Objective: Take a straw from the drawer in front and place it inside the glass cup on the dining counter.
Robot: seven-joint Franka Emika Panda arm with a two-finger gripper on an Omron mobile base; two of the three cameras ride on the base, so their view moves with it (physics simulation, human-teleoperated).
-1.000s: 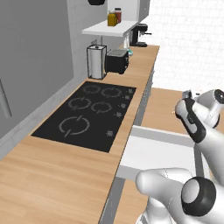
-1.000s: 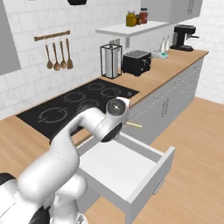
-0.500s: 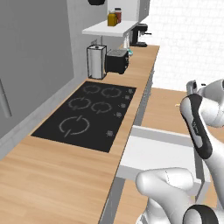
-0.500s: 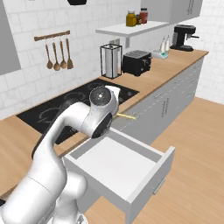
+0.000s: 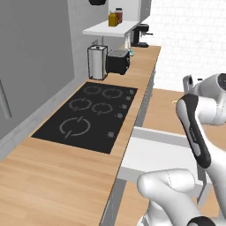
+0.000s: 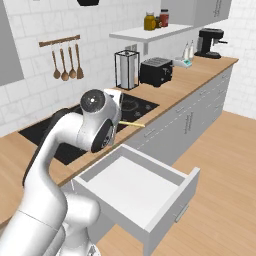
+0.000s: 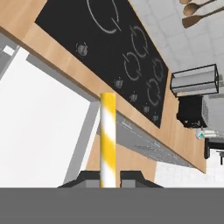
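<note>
The black glass cooktop (image 6: pixel 60 132) is set in the long wooden worktop (image 5: pixel 57 176), to the left of the drawer. Just right of the cooktop's edge, the wide pale grey-white drawer (image 6: pixel 145 192) is pulled out & its white inside is bare. The thin straw w/ yellow & white stripes (image 7: pixel 107 135) is pinched betw. the two small dark fingertips of the gripper (image 7: pixel 107 177), which is closed tight on it. The straw is held up in the air above the drawer's back edge, near the cooktop's front, w/ its free end seen poking out sideways (image 6: pixel 131 123). Further right along the worktop, past the cooktop, a wire rack (image 6: pixel 126 70) & a black toaster (image 6: pixel 156 71) are seen.
</note>
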